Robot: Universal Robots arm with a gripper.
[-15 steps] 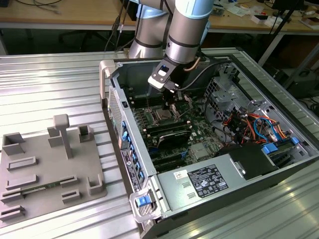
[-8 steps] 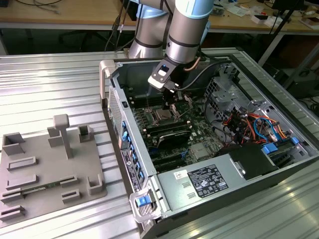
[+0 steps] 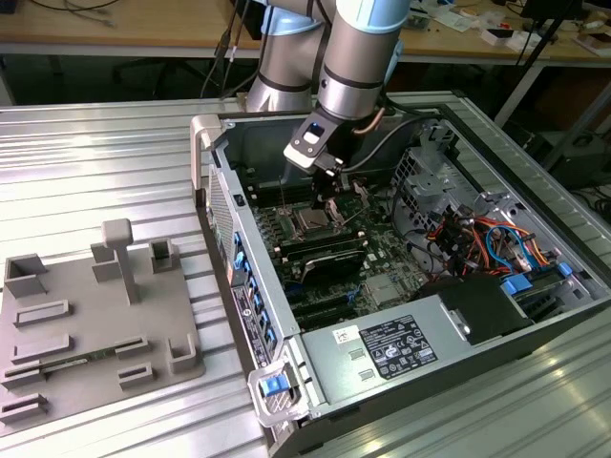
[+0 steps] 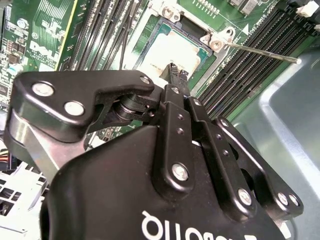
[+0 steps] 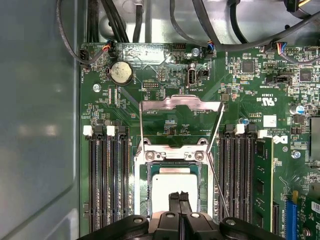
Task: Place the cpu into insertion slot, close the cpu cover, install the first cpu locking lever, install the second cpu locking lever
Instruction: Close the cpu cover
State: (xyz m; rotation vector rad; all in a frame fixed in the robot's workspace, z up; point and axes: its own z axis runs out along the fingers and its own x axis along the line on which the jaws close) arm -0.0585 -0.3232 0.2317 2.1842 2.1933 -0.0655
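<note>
The cpu (image 5: 170, 187) shows its silver top and lies flat in the insertion slot (image 5: 138, 190) on the green board; in the second wrist view the cpu (image 4: 162, 50) sits just past my fingertips. The cpu cover (image 5: 180, 102) stands raised on its hinge edge, a thin silver frame with the board visible through its middle. A wire locking lever (image 5: 218, 185) sticks up beside the slot and shows again as a lever (image 4: 260, 53) in the second wrist view. My gripper (image 5: 178, 196) hangs shut right over the cpu with nothing between its fingers. The exterior view shows the gripper (image 3: 327, 194) above the slot (image 3: 310, 222).
Black memory slots (image 5: 107, 180) flank the socket on both sides. The case wall (image 5: 40, 125) rises close by. Bundled cables (image 3: 477, 239) and a power supply (image 3: 401, 343) fill the case at the exterior view's right. A grey fixture plate (image 3: 86, 315) lies on the table.
</note>
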